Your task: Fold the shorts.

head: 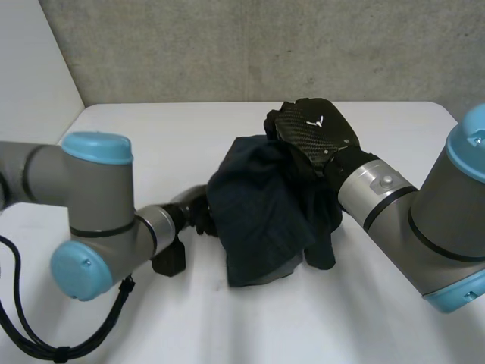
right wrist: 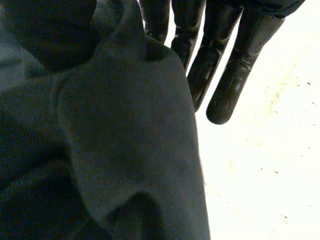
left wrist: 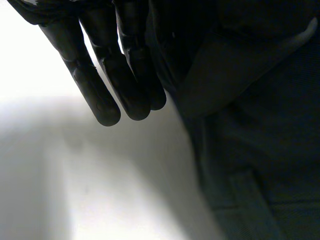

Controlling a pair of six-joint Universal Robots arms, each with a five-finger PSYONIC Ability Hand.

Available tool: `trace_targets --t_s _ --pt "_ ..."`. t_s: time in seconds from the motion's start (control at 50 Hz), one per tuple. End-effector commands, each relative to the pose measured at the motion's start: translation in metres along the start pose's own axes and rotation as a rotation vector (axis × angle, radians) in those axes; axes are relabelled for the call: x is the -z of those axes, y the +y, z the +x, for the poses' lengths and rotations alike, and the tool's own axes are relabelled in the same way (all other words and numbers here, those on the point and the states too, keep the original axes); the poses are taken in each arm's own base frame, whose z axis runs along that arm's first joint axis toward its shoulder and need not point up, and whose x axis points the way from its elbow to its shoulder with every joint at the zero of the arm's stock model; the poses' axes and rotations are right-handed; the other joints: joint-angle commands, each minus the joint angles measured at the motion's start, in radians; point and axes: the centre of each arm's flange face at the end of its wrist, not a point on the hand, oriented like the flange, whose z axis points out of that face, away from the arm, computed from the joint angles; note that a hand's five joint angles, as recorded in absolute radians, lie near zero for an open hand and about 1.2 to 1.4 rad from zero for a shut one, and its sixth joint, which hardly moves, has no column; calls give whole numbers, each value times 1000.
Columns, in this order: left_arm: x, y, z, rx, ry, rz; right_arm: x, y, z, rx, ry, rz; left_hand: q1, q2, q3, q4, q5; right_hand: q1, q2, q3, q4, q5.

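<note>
Head view is showing the dark shorts (head: 261, 220) bunched at the middle of the white table (head: 227, 326), their upper part hanging in loose folds from the right hand (head: 314, 129) while the lower hem is resting on the tabletop. The left hand (head: 198, 216) is sitting low at the cloth's left edge, partly hidden behind the shorts. Left wrist view is showing the left hand (left wrist: 102, 95) with its fingers reaching out straight and close together over the table (left wrist: 100, 190), curling round nothing; the shorts (left wrist: 250, 125) are hanging just beside them, a seamed panel facing the camera. Right wrist view is showing the right hand (right wrist: 222, 75) with straight fingers spreading above the table (right wrist: 265, 175), while a ridge of the shorts (right wrist: 125, 140) is rising between the nearest finger and the thumb side, so the hand appears to be pinching the cloth there. Judging by the crumpled heap, the work is sitting at the spreading stage, with no neat fold made yet. Next, the left hand probably needs to take the free edge so that both hands can draw the shorts flat before doubling them over.
</note>
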Motion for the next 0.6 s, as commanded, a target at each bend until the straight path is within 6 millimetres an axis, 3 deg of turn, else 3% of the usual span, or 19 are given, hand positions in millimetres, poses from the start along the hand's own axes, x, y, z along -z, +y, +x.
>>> trace_targets --t_s 0.02,0.08,0.2,0.28,0.34,0.4,0.46,0.5,0.56,0.6 --pt "33 -58 -1 55 -4 182 4 5 -1 -2 -9 -15 253 203 212 202 239 -484 -679 -681 -682 -673" --pt "48 -89 -13 70 -36 282 9 0 0 18 4 -9 253 203 212 202 239 -728 -922 -925 -926 -917" --pt "81 -142 -20 65 -59 468 20 -10 0 52 16 8 253 203 212 202 239 -728 -922 -925 -926 -917" --pt "104 -167 -18 55 -55 573 24 -8 -1 44 14 -22 253 203 212 202 239 -728 -922 -925 -926 -917" --pt "115 -175 -16 46 -50 606 29 -6 4 35 25 -60 253 203 212 202 239 -728 -922 -925 -926 -917" --pt "115 -170 -14 42 -45 591 34 1 14 18 54 -114 253 203 212 202 239 -728 -922 -925 -926 -917" --pt "111 -151 -17 55 -67 519 38 6 25 15 85 -139 -460 -510 -501 -511 -474 -728 -922 -925 -926 -917" --pt "105 -120 -19 63 -91 403 43 13 33 7 110 -163 -910 -960 -951 -961 -924 -728 -922 -925 -926 -917" --pt "101 -88 -16 38 -100 291 50 19 39 0 127 -176 -918 -968 -959 -969 -932 -728 -922 -925 -926 -917" --pt "94 -54 -13 -19 -105 179 54 20 44 0 146 -177 -912 -962 -953 -963 -926 -728 -922 -925 -926 -917"
